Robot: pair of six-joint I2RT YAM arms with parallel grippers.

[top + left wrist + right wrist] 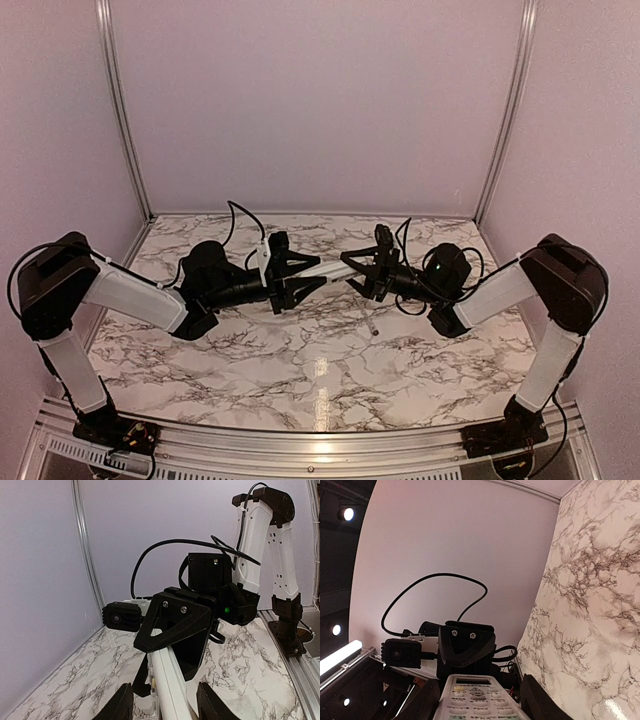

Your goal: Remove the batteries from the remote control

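The white remote control (328,268) hangs in the air between my two grippers, above the middle of the table. My right gripper (354,270) is shut on one end across its width; the button face (480,700) fills the space between its fingers. My left gripper (298,272) is open around the other end. In the left wrist view the remote (172,680) is edge-on, with a gap to each finger (215,702). The right gripper's black finger (175,625) sits on the remote's upper edge. No batteries show; the remote's back face is hidden.
A small thin grey rod (373,325) lies on the marble table (320,380) just below the right gripper. Pale walls and metal posts (120,110) close in the back and sides. A rail (300,445) runs along the near edge.
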